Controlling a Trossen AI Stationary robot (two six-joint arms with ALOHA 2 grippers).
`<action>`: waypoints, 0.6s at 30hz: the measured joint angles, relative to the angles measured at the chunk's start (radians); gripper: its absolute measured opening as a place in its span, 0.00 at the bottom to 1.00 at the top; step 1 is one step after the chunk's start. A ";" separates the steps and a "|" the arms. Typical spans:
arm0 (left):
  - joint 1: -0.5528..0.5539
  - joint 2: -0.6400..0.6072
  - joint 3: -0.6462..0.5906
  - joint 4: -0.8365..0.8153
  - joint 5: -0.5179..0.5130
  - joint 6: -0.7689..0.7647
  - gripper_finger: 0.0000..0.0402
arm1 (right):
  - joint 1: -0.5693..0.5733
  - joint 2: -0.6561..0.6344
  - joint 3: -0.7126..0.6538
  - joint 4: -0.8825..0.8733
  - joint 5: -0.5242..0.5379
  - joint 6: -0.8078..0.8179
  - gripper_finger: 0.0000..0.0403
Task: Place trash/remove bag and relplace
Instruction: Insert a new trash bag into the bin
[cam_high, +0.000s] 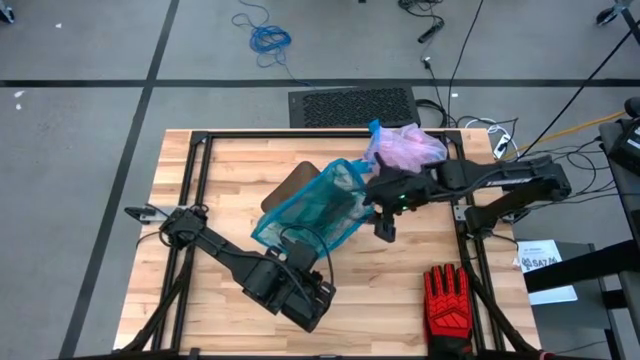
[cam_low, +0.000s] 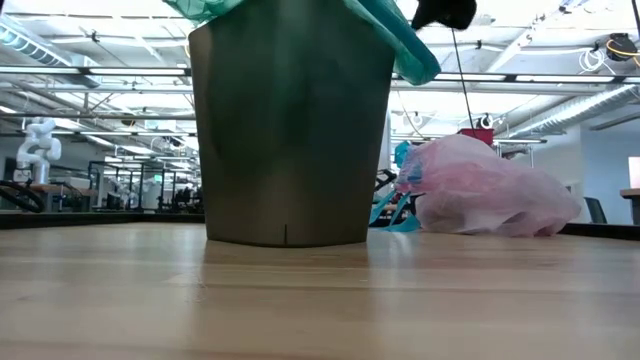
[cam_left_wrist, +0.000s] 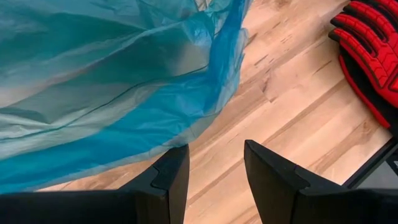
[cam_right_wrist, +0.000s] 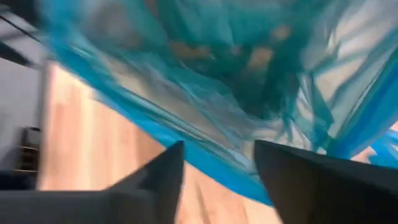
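Surface: wooden table (cam_high: 230, 170), lab floor around.
Left gripper (cam_left_wrist: 214, 168): 7 o'clock of bin, jaws parted, empty, just beside teal bag (cam_high: 305, 212).
Bin (cam_low: 290, 130): centre, teal bag draped over rim, contents not visible.
Right gripper (cam_right_wrist: 217, 165): 3 o'clock of bin, fingers apart at the teal film, grip unclear.
Pink bag (cam_high: 405, 148): 1 o'clock, removed, bulging.
Progress: old bag out; new liner needs seating.
Glove (cam_high: 447, 303): 5 o'clock.

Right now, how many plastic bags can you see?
2. The teal-green bag sits over the bin mid-table. The pinkish bag lies on the table's far edge, beside the bin. More could hide inside the bin.
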 joint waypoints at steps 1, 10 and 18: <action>0.000 -0.002 0.000 -0.001 0.000 0.000 0.37 | 0.000 0.011 -0.012 0.000 0.017 0.001 0.45; 0.000 -0.083 0.002 -0.001 -0.038 0.001 0.37 | 0.000 0.058 -0.091 0.053 0.014 -0.023 0.06; -0.001 -0.159 0.002 -0.001 -0.088 0.003 0.37 | 0.000 -0.007 -0.030 0.051 -0.013 -0.049 0.17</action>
